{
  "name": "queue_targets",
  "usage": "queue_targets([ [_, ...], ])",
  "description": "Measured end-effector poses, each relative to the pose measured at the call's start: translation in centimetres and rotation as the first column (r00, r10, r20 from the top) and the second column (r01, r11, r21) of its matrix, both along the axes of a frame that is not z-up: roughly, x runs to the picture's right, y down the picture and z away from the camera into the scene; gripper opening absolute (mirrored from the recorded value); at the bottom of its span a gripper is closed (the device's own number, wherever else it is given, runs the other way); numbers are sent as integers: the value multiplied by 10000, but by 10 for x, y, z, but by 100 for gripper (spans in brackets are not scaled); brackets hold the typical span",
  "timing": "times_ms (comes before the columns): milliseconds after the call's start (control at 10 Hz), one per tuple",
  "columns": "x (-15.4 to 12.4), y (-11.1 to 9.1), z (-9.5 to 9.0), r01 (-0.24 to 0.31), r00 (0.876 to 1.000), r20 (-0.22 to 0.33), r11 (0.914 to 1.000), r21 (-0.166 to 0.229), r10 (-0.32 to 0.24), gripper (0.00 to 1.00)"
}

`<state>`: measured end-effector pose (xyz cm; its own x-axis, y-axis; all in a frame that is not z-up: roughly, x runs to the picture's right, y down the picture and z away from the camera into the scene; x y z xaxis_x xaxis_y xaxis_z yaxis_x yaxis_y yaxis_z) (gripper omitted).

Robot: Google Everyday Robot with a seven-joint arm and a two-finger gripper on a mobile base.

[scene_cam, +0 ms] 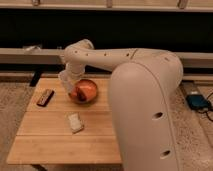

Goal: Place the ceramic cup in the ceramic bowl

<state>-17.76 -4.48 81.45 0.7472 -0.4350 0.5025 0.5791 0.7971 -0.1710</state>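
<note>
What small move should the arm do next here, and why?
Probably carry the gripper a little more toward the middle of the ceramic bowl. The gripper sits over the bowl's left rim, and the ceramic cup, pale beside it, seems not yet inside the bowl.

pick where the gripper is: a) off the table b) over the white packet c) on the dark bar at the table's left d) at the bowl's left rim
d, the gripper is at the left rim of the bowl, apart from the packet and the dark bar
</note>
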Motion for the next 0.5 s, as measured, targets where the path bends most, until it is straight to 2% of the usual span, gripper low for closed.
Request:
queue_targets([
  [300,34,-5,12,-544,9972,-514,9985,-90,539,0],
  [500,44,-4,21,-815,9933,-829,9966,-136,801,0],
])
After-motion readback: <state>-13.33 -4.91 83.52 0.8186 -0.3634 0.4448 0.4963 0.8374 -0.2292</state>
